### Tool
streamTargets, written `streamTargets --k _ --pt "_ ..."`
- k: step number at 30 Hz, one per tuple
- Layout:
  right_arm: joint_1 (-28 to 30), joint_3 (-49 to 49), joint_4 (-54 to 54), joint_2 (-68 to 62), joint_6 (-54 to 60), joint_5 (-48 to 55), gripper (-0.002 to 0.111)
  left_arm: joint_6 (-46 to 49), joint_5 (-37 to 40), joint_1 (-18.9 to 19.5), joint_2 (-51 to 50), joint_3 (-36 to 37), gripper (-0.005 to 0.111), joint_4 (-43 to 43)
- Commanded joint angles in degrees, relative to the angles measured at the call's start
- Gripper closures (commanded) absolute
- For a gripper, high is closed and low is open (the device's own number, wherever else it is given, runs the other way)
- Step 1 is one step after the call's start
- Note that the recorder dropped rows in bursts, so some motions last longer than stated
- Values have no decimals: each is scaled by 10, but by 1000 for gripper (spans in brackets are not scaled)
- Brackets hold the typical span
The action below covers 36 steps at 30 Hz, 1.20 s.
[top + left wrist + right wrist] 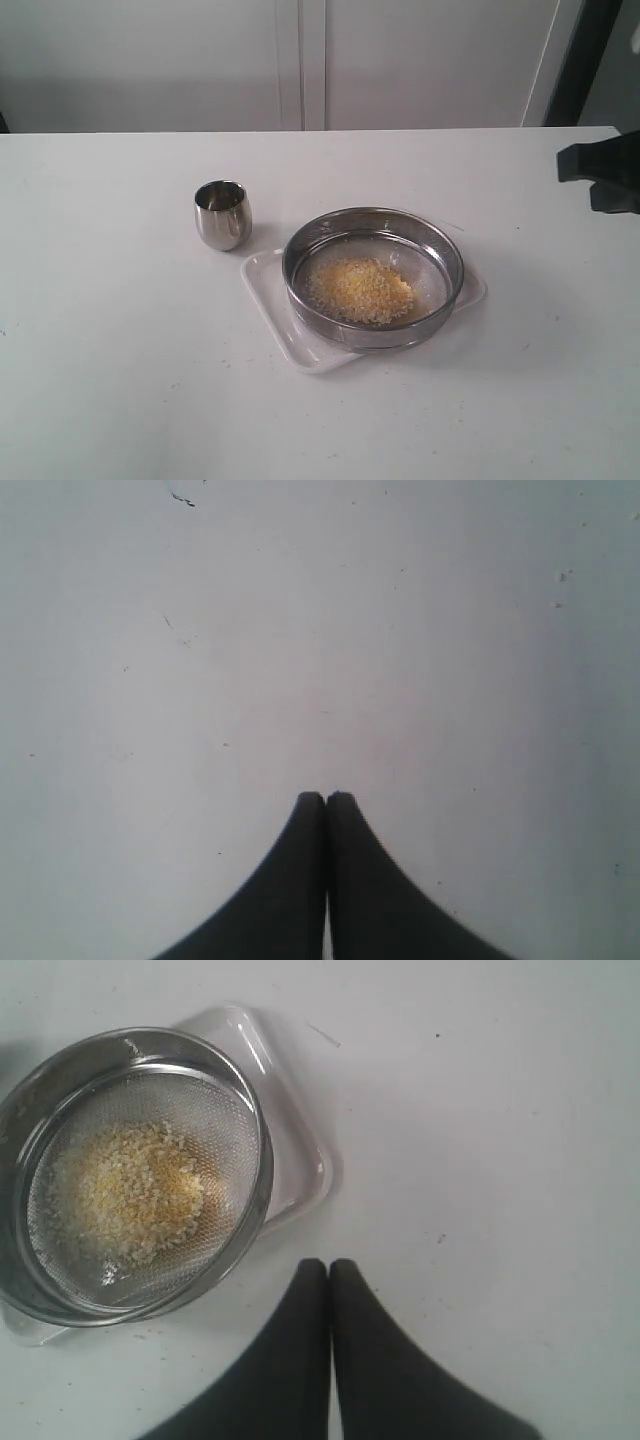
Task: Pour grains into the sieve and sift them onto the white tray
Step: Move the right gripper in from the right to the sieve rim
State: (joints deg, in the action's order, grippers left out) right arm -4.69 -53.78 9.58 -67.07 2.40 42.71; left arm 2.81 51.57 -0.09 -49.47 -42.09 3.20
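The grains [360, 290] lie in the sieve [400, 335] on the tray [268, 275], cup [222, 215] beside, far from the worktop [120, 380] edges; left gripper [326, 798] and right gripper [329, 1265] closed, empty.

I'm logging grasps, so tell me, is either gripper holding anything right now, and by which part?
Nothing is held. The left gripper is shut empty over the table; the right gripper is shut empty beside the sieve.

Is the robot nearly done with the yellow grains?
Not yet: the grains sit heaped in the sieve, which rests on the white tray, steel cup upright beside it. In hand: nothing; the left end effector and right end effector are shut, empty. Left: sifting; no grains show on the tray.
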Motion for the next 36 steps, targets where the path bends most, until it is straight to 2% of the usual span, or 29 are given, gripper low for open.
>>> streamTargets --k 1,8,13,18,23,28,31,36 --pt "1 -31 35 -60 43 2 108 2 3 0 5 4 107 -1" --pt "-2 -71 103 -150 107 7 108 2 3 0 5 4 107 -1" --pt "-45 -115 99 -229 111 9 108 2 3 0 5 4 107 -1" --pt "-62 -153 85 -294 113 5 108 2 3 0 5 4 107 -1" --pt "-62 -176 73 -351 114 -23 91 2 3 0 5 4 107 -1" --pt "-62 -176 73 -384 114 -68 79 2 3 0 5 4 107 -1" --pt "-62 -176 73 -398 111 -74 73 2 3 0 5 4 107 -1" --pt "-62 -176 80 -420 103 -82 72 2 3 0 5 4 107 -1"
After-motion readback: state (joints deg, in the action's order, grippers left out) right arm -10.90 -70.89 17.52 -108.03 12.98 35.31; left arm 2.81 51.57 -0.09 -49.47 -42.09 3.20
